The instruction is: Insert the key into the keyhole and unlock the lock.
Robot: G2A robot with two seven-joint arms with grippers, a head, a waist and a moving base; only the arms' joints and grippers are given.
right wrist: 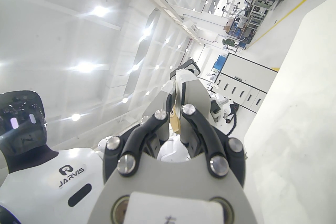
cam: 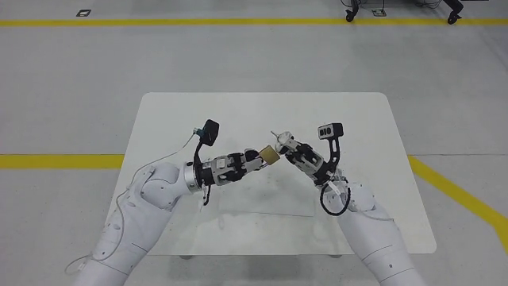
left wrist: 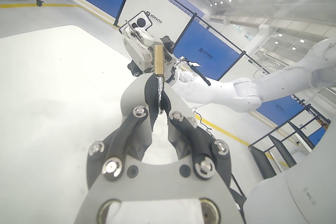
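Both shut tight: clamps blocky brass padlock (left wrist: 158, 59) in left end effector (left wrist: 159, 90), thin silver metal key (left wrist: 130, 26) in tape-wrapped right end effector (right wrist: 176, 83).

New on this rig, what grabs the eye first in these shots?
A brass padlock is held in mid-air over the middle of the white table. The left tool pinches the padlock by its silver shackle. The right tool, wrapped in white tape at its tips, grips a silver key from the opposite side.
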